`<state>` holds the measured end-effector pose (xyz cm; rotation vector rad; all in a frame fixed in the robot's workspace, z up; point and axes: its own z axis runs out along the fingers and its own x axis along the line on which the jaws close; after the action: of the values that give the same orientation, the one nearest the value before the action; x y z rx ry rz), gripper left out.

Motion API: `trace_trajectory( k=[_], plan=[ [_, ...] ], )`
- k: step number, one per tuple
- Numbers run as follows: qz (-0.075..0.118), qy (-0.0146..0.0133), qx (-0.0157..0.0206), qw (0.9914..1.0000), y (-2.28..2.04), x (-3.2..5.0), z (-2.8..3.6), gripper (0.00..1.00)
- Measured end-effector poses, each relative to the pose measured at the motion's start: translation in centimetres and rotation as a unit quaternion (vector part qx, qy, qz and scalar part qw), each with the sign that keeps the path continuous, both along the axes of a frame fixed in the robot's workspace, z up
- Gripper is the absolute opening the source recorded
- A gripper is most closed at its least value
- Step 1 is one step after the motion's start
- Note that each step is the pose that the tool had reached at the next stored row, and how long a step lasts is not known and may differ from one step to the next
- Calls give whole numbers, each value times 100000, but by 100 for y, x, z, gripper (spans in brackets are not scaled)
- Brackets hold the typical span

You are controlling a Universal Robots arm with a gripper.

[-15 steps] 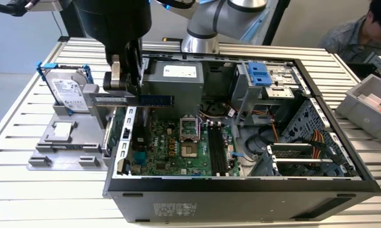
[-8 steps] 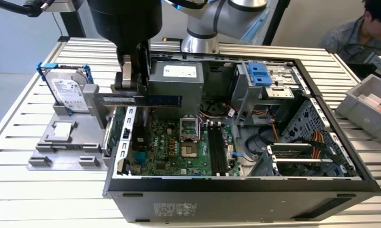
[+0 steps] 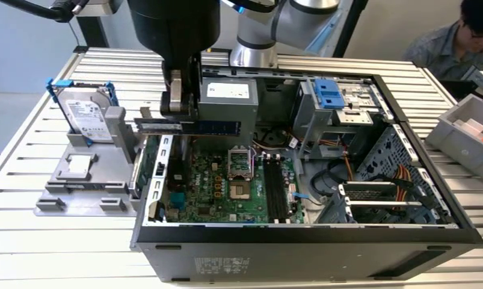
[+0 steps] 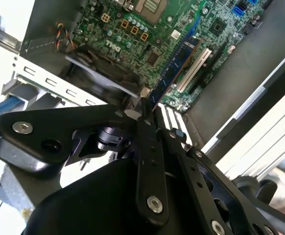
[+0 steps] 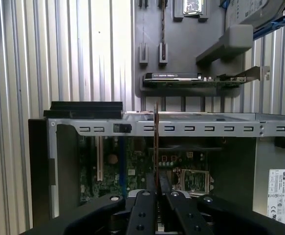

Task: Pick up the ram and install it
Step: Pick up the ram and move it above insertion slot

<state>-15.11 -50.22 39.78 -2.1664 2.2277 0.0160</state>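
while gripper (image 4: 144, 116) jaws clamp ram (image 4: 175, 64) | above motherboard (image 4: 132, 29) | green card (image 5: 181, 81) seemingly just outside case (image 5: 206, 129)

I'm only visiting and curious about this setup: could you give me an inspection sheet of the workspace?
Surface: ribbed metal table carrying an open dark computer case.
Job's things: long thin blue memory stick, held above the green motherboard, not in a slot.
Clutter: silver hard drive on a grey holder; grey plastic bin.
Claw: black claw shut on the stick.
Cables: coloured wires inside the case.
Surroundings: a person beyond the table.
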Motion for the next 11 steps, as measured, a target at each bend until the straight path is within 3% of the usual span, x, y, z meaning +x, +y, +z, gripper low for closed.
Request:
trace_trajectory(
  k=[11],
  plan=[
    [0,-2,1,100000,0,121,0,0]
  ],
)
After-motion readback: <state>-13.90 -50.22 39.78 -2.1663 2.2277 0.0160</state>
